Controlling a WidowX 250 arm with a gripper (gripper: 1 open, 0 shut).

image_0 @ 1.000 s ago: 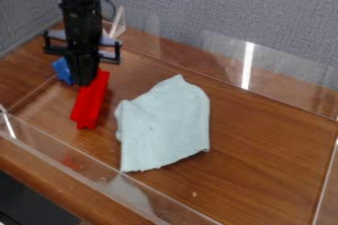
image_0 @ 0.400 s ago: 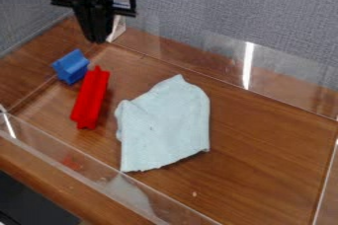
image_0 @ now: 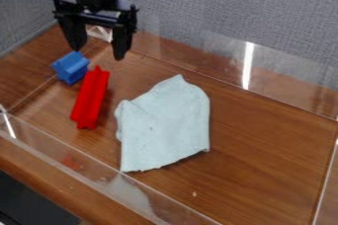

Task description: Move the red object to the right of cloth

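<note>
The red object (image_0: 90, 98), a long bright red block, lies flat on the wooden table just left of the cloth (image_0: 165, 122), a rumpled pale blue-green towel. The block's right edge nearly touches the cloth's left edge. My gripper (image_0: 98, 43) hangs above and behind the block's far end, pointing down. It is open, its two dark fingers (image_0: 123, 45) spread wide with nothing between them.
A small blue cube (image_0: 70, 67) sits beside the red block's far end, under my right finger. Clear plastic walls (image_0: 251, 66) ring the table. Bare wood (image_0: 264, 140) lies right of the cloth.
My gripper has risen from the red block's far end and gone from shut to open. The red block, blue cube and cloth have stayed where they were.
</note>
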